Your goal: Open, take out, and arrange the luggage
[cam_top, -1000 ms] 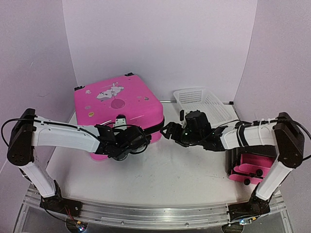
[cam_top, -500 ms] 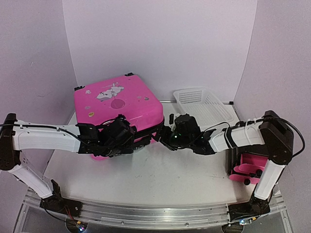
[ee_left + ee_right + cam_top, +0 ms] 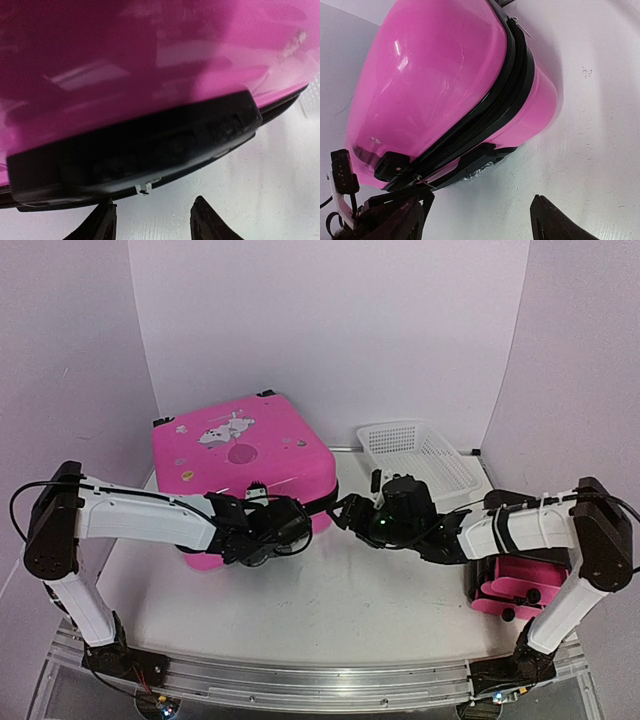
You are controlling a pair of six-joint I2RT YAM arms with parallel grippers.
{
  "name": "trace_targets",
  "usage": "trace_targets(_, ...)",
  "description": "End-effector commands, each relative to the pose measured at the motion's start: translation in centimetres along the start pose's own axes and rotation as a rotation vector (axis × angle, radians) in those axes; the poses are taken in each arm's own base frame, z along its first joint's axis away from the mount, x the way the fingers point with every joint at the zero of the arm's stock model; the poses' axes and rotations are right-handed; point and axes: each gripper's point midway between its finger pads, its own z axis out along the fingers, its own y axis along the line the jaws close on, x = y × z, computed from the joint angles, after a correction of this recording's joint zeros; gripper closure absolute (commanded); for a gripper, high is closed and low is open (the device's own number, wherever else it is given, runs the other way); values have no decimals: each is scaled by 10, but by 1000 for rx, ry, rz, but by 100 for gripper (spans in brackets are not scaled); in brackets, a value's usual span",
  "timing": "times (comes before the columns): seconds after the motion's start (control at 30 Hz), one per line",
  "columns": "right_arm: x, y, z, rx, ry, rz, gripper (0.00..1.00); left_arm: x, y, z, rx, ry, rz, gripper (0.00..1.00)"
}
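The hot-pink luggage (image 3: pixel 240 455) lies flat and closed at the back left of the table, stickers on its lid. My left gripper (image 3: pixel 265 515) sits low against its front side. In the left wrist view the pink shell (image 3: pixel 150 60) and a black handle piece (image 3: pixel 135 150) fill the frame, and the left gripper (image 3: pixel 152 217) is open over bare table. My right gripper (image 3: pixel 345 508) is just off the luggage's right front corner. In the right wrist view the black zipper band (image 3: pixel 495 100) runs across the luggage (image 3: pixel 435 75), and the right gripper (image 3: pixel 480 217) is open, holding nothing.
A white mesh basket (image 3: pixel 415 450) stands at the back right. A small black cabinet with pink drawers (image 3: pixel 515 585) sits at the front right, beside the right arm. Purple walls close in the back and both sides.
My left gripper has opened from shut. The left arm swung out to the left and came back to the luggage's front. The right arm reached towards the corner, then drew back slightly.
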Motion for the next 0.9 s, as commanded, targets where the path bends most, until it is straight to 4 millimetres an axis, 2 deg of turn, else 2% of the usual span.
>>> trace_targets(0.0, -18, 13, -13, -31, -67, -20, 26, -26, 1, -7, -62, -102, -62, 49)
trace_targets(0.2, -21, 15, -17, -34, -76, -27, 26, -25, -1, 1, -101, -113, -34, 54)
trace_targets(0.5, -20, 10, -19, -20, -80, -27, 27, -22, 11, 15, -167, -134, -38, 62)
trace_targets(0.87, -12, 12, -5, -29, -35, -4, 28, -24, 23, 16, -185, -135, -29, 83)
